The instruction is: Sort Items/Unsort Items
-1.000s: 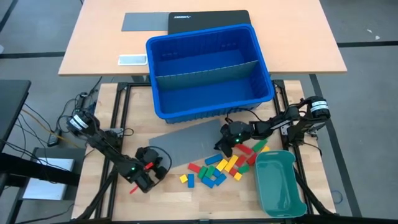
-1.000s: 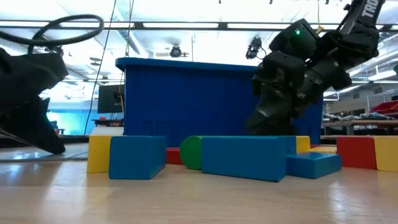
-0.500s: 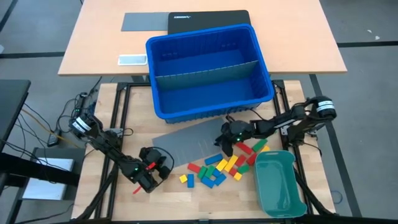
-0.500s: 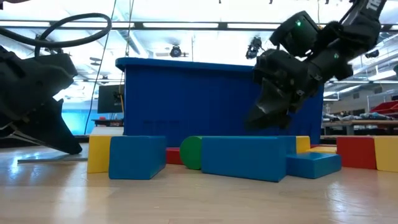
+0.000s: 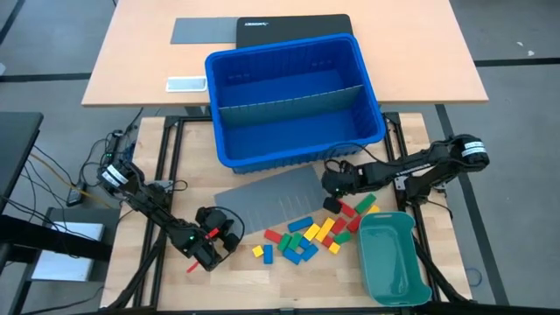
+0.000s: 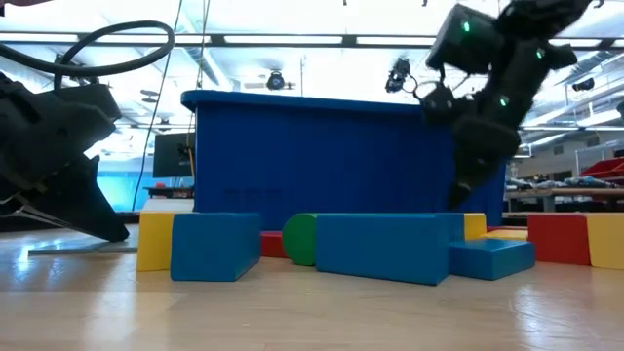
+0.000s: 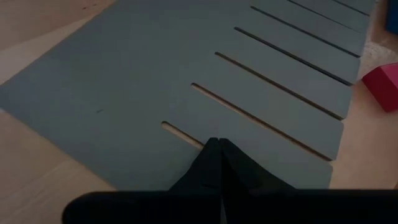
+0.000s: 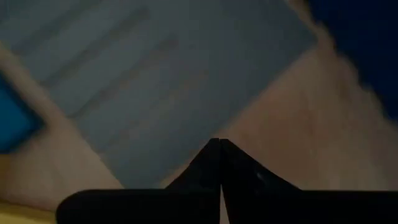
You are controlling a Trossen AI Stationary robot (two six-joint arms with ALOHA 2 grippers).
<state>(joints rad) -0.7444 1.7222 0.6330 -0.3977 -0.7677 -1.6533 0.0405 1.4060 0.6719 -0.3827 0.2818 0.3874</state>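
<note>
High view: your left gripper [image 5: 213, 245] waits pinched shut nearest you. Beyond, your blocks [image 5: 308, 236] lie loose beside the empty teal tray [image 5: 392, 259]; your right gripper [image 5: 333, 182], closed on nothing, hangs just past them. The far blue bin [image 5: 293, 96] holds 0; sorting looks unstarted.

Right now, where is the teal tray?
In the high view, the teal tray sits at the table's front right, just right of the block pile and below the right gripper.
</note>
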